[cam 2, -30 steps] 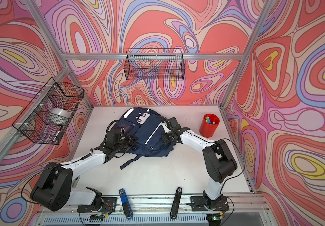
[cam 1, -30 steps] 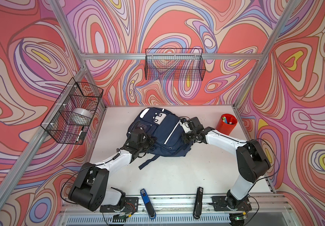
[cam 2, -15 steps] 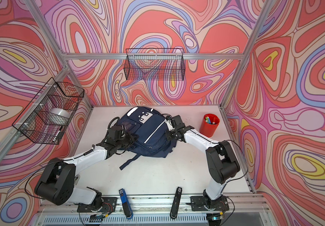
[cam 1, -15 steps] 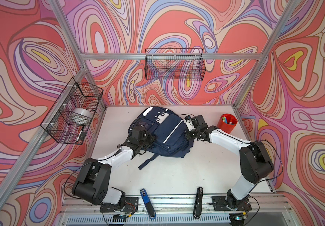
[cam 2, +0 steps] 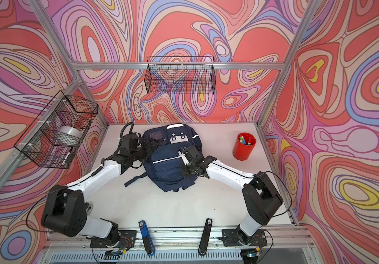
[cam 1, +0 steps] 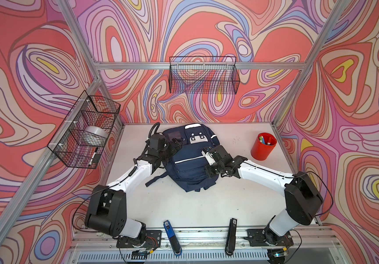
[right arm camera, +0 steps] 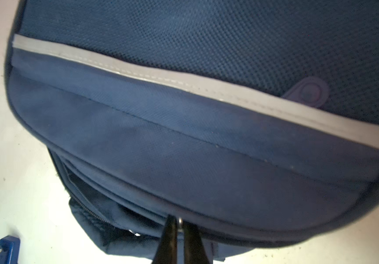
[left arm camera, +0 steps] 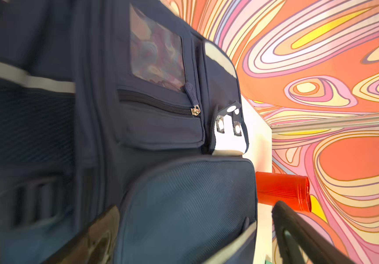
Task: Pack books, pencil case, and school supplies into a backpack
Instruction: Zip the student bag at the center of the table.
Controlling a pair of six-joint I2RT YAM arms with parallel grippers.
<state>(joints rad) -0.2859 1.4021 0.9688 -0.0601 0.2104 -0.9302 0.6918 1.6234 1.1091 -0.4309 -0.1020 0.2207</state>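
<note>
In both top views a navy woven-fabric backpack [cam 1: 188, 169] with grey-white reflective stripes lies on the white table [cam 1: 206, 205]; a red plastic cup [cam 1: 263, 146] stands well apart from it. Left wrist view: the left gripper [left arm camera: 197, 208] is spread wide, the mesh front pocket [left arm camera: 172, 194] between its fingers [left arm camera: 298, 235]. Right wrist view: the right gripper [right arm camera: 177, 220], pressed together, pinches a small metal zip pull [right arm camera: 180, 222], bare table alongside.

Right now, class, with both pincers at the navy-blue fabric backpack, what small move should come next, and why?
Probably the right pincer should draw the small metal zip pull toward the open stretch: it is shut on that pull, and the zip of the navy-blue fabric backpack gapes beside it. The left pincer is open.
</note>
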